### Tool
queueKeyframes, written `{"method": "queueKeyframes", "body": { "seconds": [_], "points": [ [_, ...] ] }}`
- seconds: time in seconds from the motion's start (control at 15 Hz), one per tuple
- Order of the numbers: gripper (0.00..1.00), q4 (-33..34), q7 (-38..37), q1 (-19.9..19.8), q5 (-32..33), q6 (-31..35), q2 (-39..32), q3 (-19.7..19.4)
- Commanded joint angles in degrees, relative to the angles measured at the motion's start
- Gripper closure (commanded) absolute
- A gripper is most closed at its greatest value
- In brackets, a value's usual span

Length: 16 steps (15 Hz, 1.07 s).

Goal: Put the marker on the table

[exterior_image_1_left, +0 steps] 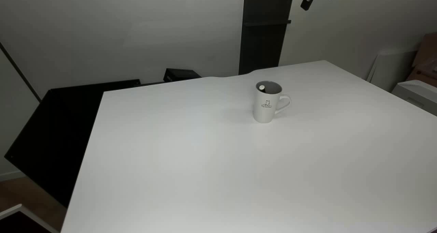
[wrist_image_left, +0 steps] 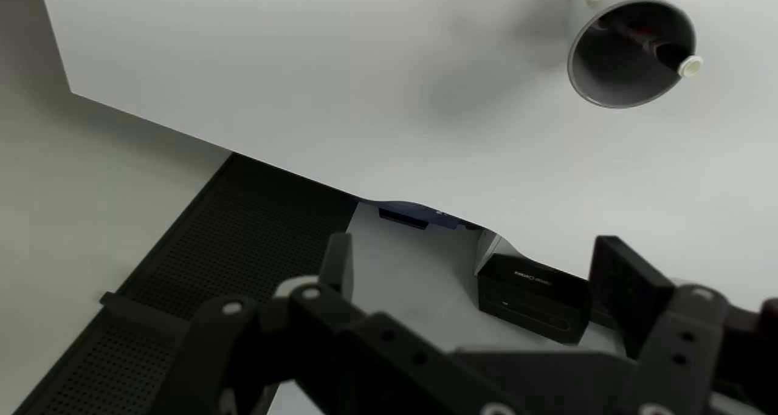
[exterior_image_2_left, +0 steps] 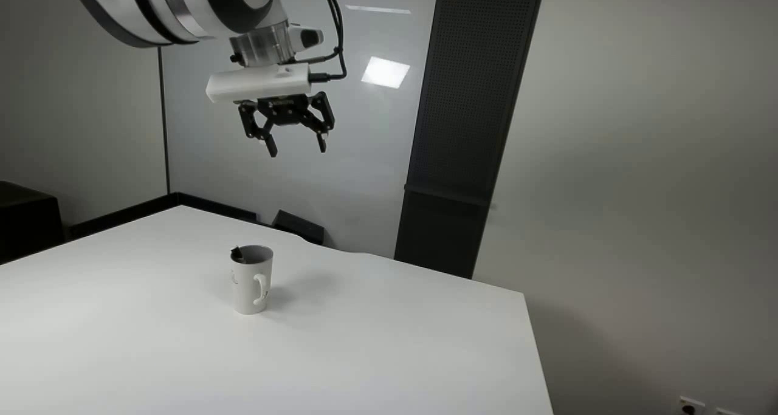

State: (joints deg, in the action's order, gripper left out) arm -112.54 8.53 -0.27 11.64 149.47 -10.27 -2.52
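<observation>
Print on the white mug [exterior_image_1_left: 265, 111]: in an exterior view, a small line drawing of an animal with a strip of script beneath it — too small to read.
Lettering on the dark box [wrist_image_left: 529, 296]: pale letters in the wrist view; I cannot make them out for certain.
Tabletop [exterior_image_1_left: 191, 178]: plain, matte white, its far edge broken by a shallow curved cutout; a soft shadow lies beside the mug.
Mug's spot: upright, inward from that cutout, nearer the far right corner than the far left in the view that shows the drawing.
Marker [wrist_image_left: 690, 67]: leaning inside the mug, white end at the rim, dark section below it, a hint of red deeper down.
Hand [exterior_image_2_left: 298, 153]: high above the tabletop, 2 fingers spread well apart, gripping nothing.
Room past the far edge: gray wall [exterior_image_2_left: 638, 129], glossy white panel [exterior_image_2_left: 364, 160] catching 2 bright reflections, tall perforated dark panel [exterior_image_2_left: 468, 99] crossed by a ledge.
Beside the left edge: black furniture [exterior_image_1_left: 61, 134], in an exterior view.
Low, beyond the right edge: wall socket [exterior_image_2_left: 688, 408] — partly cut off by the frame.
</observation>
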Motion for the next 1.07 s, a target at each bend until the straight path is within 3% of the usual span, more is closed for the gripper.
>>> {"method": "queueKeyframes", "body": {
  "seconds": [0.0, 1.0],
  "points": [
    [0.00, 0.39, -3.24, 1.71, 3.26, 2.11, -1.46, 0.50],
    [0.00, 0.08, -0.96, 3.54, 0.84, 1.16, -3.53, 3.58]
  ]
}}
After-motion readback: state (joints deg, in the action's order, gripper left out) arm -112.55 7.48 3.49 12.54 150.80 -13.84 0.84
